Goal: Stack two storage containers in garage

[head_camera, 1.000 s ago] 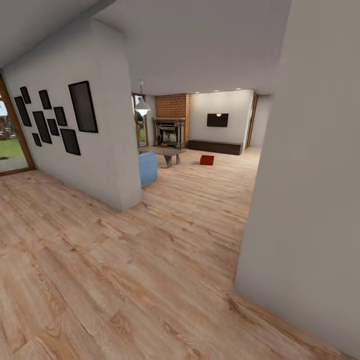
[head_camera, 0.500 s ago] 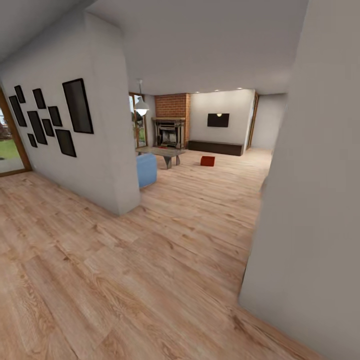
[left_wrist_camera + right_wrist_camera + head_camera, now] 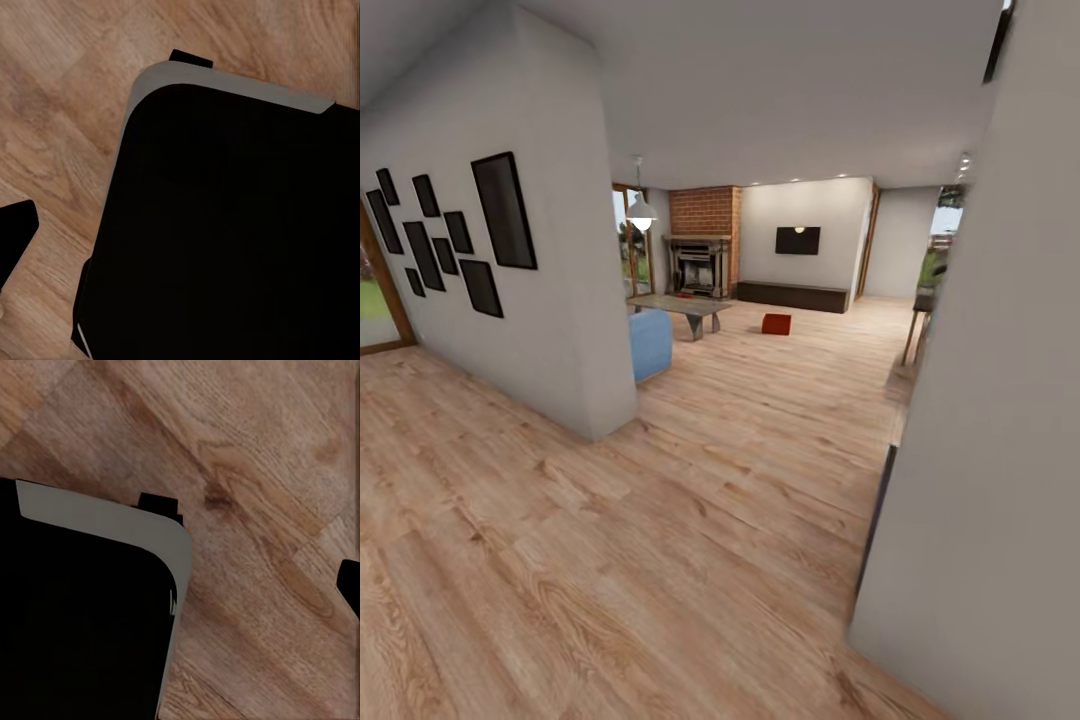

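Observation:
One red-orange storage container (image 3: pixel 776 324) sits far ahead on the light wood-plank floor of the living room, right of the grey low table (image 3: pixel 680 305); the second container is out of view. A blue sofa end (image 3: pixel 650 343) pokes out past the left wall, under a white pendant lamp (image 3: pixel 641 211). In the left wrist view a dark fingertip (image 3: pixel 15 232) of my left gripper (image 3: pixel 180 247) hangs over planks, nothing between the fingers. My right gripper (image 3: pixel 180 592) shows one fingertip (image 3: pixel 351 585) the same way. Both look open and empty.
A white wall with black frames (image 3: pixel 500 210) juts in at the left, and a plain wall corner (image 3: pixel 1000 420) stands close at the right. The plank passage between them leads to a brick fireplace (image 3: pixel 705 240). Both wrist views show my black base (image 3: pixel 225 225).
The camera has moved forward. The right wall corner has slid aside, uncovering a window and a dark table leg behind it. The container has stayed in place.

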Available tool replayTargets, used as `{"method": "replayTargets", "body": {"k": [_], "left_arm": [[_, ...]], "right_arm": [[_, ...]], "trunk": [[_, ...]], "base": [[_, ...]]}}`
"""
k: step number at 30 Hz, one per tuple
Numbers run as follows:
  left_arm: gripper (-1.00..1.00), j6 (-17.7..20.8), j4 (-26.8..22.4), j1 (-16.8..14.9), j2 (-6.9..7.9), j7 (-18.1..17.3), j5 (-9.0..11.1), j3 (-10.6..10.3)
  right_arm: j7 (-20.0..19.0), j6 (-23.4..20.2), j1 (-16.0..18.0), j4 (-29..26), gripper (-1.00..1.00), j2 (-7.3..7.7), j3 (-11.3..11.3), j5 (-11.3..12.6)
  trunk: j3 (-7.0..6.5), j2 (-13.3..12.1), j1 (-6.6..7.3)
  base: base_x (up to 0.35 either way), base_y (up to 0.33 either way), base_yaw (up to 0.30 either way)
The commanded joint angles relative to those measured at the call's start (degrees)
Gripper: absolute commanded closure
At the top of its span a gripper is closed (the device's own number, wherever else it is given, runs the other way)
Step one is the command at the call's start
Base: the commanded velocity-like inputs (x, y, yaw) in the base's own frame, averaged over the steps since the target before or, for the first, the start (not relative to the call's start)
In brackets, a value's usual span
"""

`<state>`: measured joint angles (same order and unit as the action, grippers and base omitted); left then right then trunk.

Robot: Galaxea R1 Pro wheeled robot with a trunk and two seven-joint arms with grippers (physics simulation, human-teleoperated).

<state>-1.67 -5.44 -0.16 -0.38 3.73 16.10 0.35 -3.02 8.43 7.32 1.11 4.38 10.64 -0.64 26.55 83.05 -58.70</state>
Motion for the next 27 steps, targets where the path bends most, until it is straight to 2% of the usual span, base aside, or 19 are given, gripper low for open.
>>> {"method": "replayTargets", "body": {"k": [1,27], "left_arm": [[-1.00,-0.2,0.0,0.0,-0.03,0.2,0.3,0.0],[-1.00,-0.5,0.0,0.0,-0.05,0.2,0.3,0.0]], "right_arm": [[-0.1,0.3,0.1,0.1,-1.00,0.03,0.2,-0.1],[-0.1,0.4,0.1,0.1,-1.00,0.10,0.3,-0.1]], "trunk": [[0.06,0.0,-0.03],[0.06,0.0,-0.03]], "base": [[0.323,0.000,0.000],[0.323,0.000,0.000]]}}
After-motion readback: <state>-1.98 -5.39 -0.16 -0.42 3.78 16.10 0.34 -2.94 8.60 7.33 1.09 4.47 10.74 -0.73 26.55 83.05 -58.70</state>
